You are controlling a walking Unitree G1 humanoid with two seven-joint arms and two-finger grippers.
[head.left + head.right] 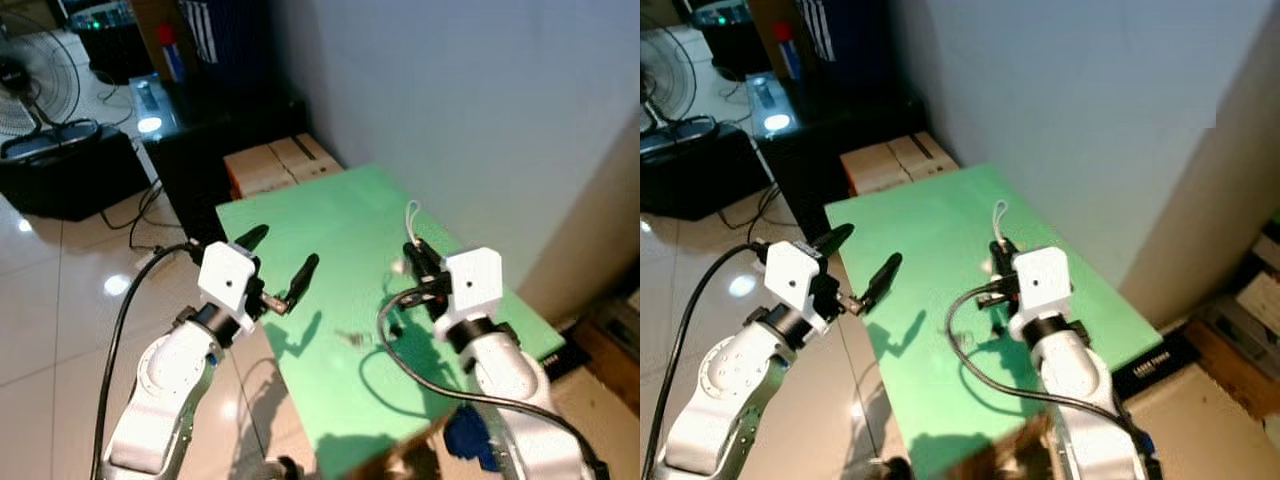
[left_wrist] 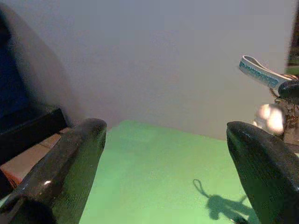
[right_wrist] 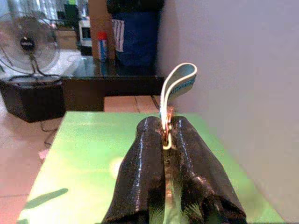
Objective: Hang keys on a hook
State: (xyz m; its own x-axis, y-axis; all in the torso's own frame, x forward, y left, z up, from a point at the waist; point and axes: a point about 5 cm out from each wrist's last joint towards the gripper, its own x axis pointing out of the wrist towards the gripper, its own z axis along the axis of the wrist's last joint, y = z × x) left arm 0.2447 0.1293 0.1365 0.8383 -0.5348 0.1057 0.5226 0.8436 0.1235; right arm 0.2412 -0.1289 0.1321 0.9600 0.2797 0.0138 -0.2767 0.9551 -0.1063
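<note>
My right gripper [image 1: 416,250] is shut on a bunch of keys, holding it above the right side of the green table [image 1: 320,215]. The keys' white and teal strap loop [image 3: 179,80] stands up out of the closed fingers [image 3: 145,154], and a pale shiny piece [image 2: 268,117] hangs just below them. My left gripper [image 1: 278,256] is open with nothing between its fingers, hovering over the table's left edge and pointing toward the wall. A small dark object [image 1: 352,338] lies on the table between the two arms.
A plain pale wall [image 1: 470,110] runs along the table's far side. Cardboard boxes [image 1: 282,163] sit beyond the table's far end, next to a black cabinet [image 1: 215,130]. A fan [image 1: 35,80] and a black case [image 1: 70,170] stand on the tiled floor at left.
</note>
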